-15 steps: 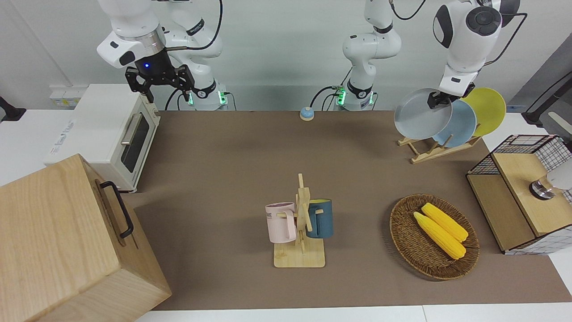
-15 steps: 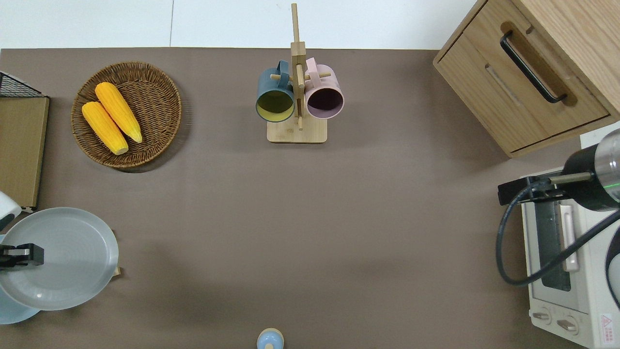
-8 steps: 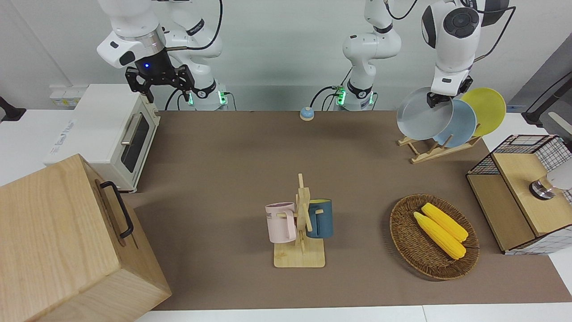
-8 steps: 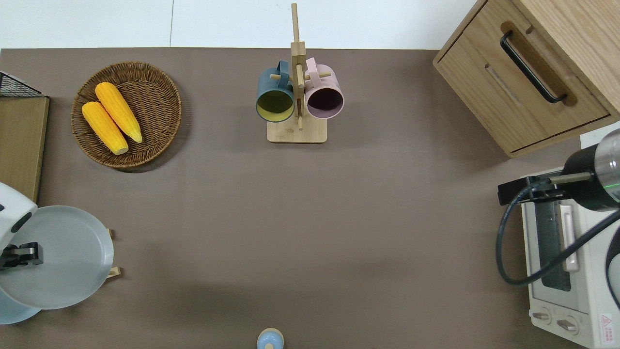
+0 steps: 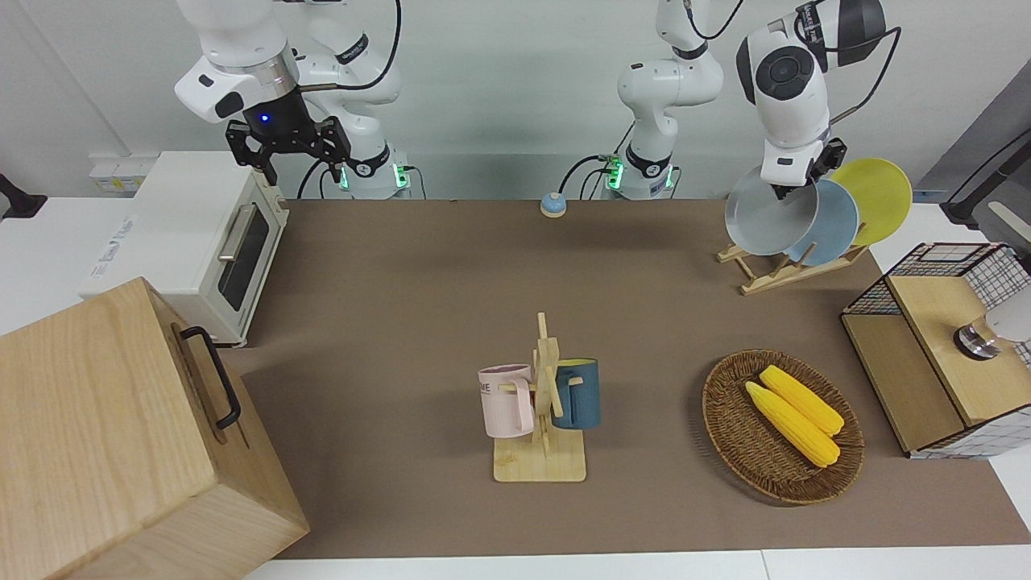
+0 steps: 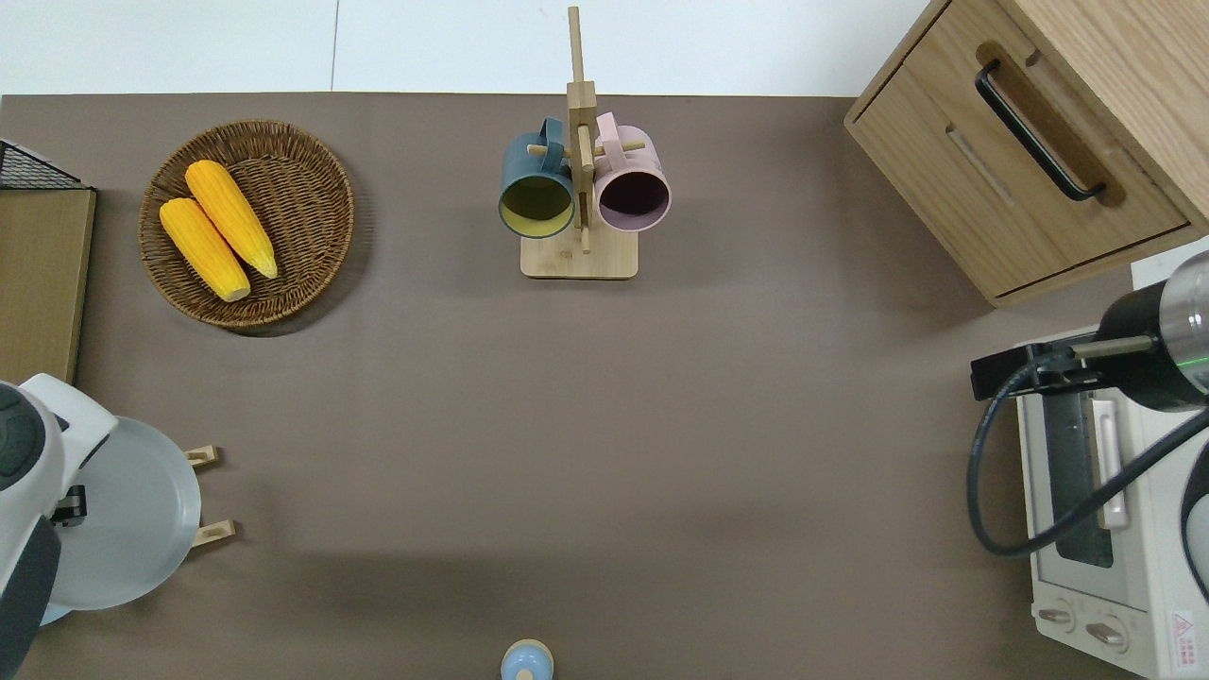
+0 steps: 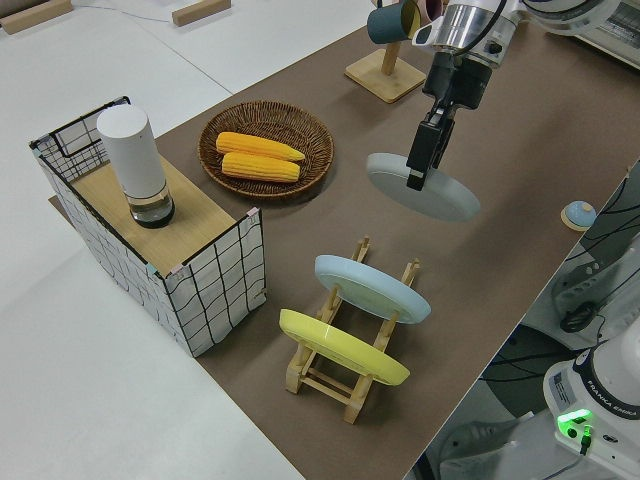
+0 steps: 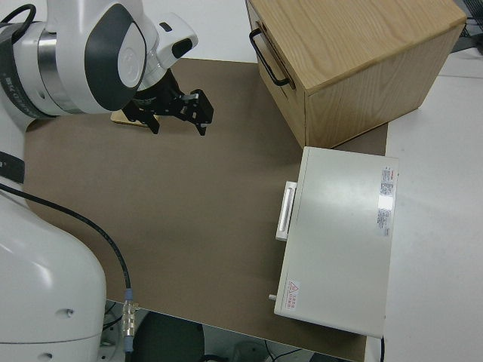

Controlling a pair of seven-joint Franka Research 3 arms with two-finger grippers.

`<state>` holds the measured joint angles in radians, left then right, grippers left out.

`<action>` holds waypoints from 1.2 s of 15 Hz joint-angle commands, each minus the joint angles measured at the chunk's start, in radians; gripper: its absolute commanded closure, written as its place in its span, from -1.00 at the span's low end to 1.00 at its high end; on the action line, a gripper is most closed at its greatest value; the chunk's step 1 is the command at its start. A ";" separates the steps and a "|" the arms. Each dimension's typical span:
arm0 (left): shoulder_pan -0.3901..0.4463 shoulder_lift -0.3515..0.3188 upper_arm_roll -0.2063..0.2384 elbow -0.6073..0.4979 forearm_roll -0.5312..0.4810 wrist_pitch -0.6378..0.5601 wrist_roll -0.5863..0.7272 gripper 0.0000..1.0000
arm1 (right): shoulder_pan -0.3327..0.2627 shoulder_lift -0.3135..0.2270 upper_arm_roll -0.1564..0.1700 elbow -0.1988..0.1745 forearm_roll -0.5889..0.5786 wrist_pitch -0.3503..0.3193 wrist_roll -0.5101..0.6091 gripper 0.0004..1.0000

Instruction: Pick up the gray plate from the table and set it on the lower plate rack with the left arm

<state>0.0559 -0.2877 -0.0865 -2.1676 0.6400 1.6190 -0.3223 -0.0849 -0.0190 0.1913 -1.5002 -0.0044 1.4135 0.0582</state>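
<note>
The gray plate (image 5: 765, 217) (image 6: 132, 529) (image 7: 445, 198) hangs tilted in the air with my left gripper (image 5: 783, 188) (image 7: 416, 168) shut on its upper rim. It is over the free end of the lower plate rack (image 5: 775, 271) (image 7: 345, 378), whose rail ends (image 6: 204, 456) poke out from under it in the overhead view. A light blue plate (image 5: 838, 227) (image 7: 372, 288) and a yellow plate (image 5: 879, 193) (image 7: 342, 346) stand in the rack beside it. I cannot tell if the gray plate touches the rack. My right gripper (image 5: 300, 165) (image 8: 178, 119) is parked and open.
A wicker basket (image 5: 729, 423) with two corn cobs lies farther from the robots than the rack. A wire-and-wood shelf (image 5: 926, 403) stands at the left arm's end. A mug stand (image 5: 541, 451), a toaster oven (image 5: 201, 242), a wooden cabinet (image 5: 121, 443) and a small bell (image 5: 552, 205) are also here.
The left arm has kept the gray plate in about the same place over the rack, and turned it a little. The right arm has not moved.
</note>
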 commanded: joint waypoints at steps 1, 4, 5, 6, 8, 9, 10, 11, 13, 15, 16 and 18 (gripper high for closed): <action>-0.014 -0.039 0.005 -0.081 0.084 0.056 -0.061 1.00 | -0.007 -0.002 0.007 0.006 0.007 -0.014 0.000 -0.98; -0.019 -0.039 0.002 -0.115 0.157 0.061 -0.072 1.00 | -0.007 -0.002 0.007 0.006 0.007 -0.014 0.000 -0.98; -0.030 -0.039 0.001 -0.124 0.170 0.061 -0.095 1.00 | -0.007 -0.002 0.005 0.006 0.007 -0.014 -0.001 -0.97; -0.031 -0.039 -0.001 -0.130 0.182 0.059 -0.112 1.00 | -0.007 -0.002 0.007 0.006 0.007 -0.014 0.000 -0.98; -0.039 -0.039 -0.010 -0.162 0.220 0.061 -0.141 1.00 | -0.007 -0.002 0.007 0.006 0.007 -0.014 0.000 -0.97; -0.050 -0.037 -0.012 -0.175 0.237 0.062 -0.167 1.00 | -0.007 -0.002 0.005 0.006 0.007 -0.013 0.000 -0.97; -0.056 -0.037 -0.012 -0.178 0.242 0.061 -0.182 1.00 | -0.007 -0.002 0.005 0.006 0.007 -0.014 0.000 -0.98; -0.056 -0.037 -0.012 -0.181 0.244 0.061 -0.184 1.00 | -0.007 -0.002 0.005 0.006 0.007 -0.014 0.000 -0.98; -0.056 -0.033 -0.013 -0.192 0.265 0.061 -0.195 1.00 | -0.007 -0.002 0.007 0.006 0.007 -0.013 0.000 -0.98; -0.057 -0.021 -0.015 -0.224 0.311 0.061 -0.253 1.00 | -0.007 -0.002 0.007 0.006 0.007 -0.014 0.000 -0.98; -0.060 -0.016 -0.015 -0.227 0.316 0.061 -0.260 1.00 | -0.007 -0.002 0.005 0.006 0.007 -0.014 0.000 -0.97; -0.059 -0.013 -0.015 -0.239 0.319 0.071 -0.264 1.00 | -0.007 -0.002 0.005 0.006 0.007 -0.014 0.000 -0.98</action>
<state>0.0141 -0.2887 -0.1084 -2.3649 0.9227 1.6655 -0.5509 -0.0849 -0.0190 0.1913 -1.5002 -0.0044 1.4135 0.0582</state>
